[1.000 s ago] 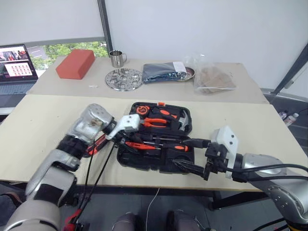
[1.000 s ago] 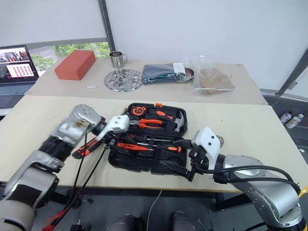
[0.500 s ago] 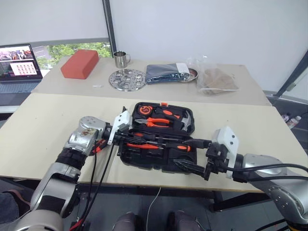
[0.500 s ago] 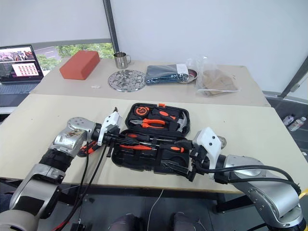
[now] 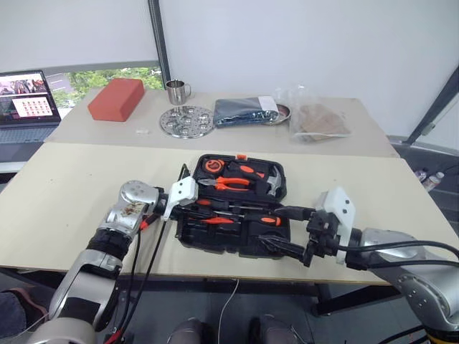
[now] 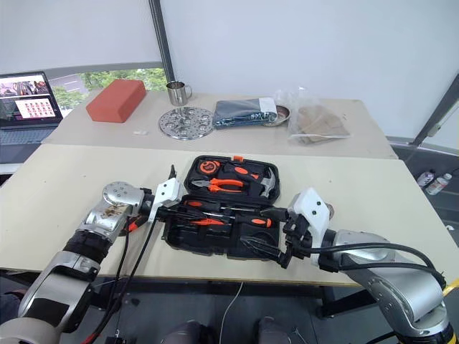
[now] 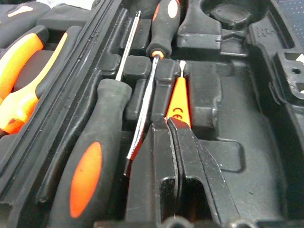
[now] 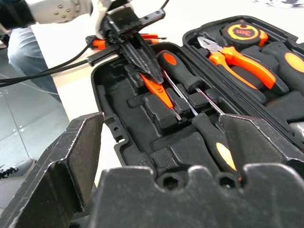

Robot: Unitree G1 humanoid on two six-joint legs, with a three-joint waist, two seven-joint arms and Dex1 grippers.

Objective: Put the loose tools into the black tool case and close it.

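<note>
Black tool case [image 5: 237,208] lay open at table centre, both screwdrivers [image 8: 190,85] already slotted. Left gripper [image 8: 142,59], at case's 9 o'clock edge, fingers pinched on thin orange pen-like tool [image 7: 180,102], apparently to lift it from moulded slot. Right gripper [image 5: 287,233] waited at 4 o'clock corner, fingers spread wide, empty, likely steadying case

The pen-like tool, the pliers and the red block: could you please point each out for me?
Pen-like tool [image 7: 180,102], left wrist view, orange body.
Pliers [image 5: 231,183], left eye view, orange handles.
Red block [image 5: 115,99], left eye view, top face.
</note>
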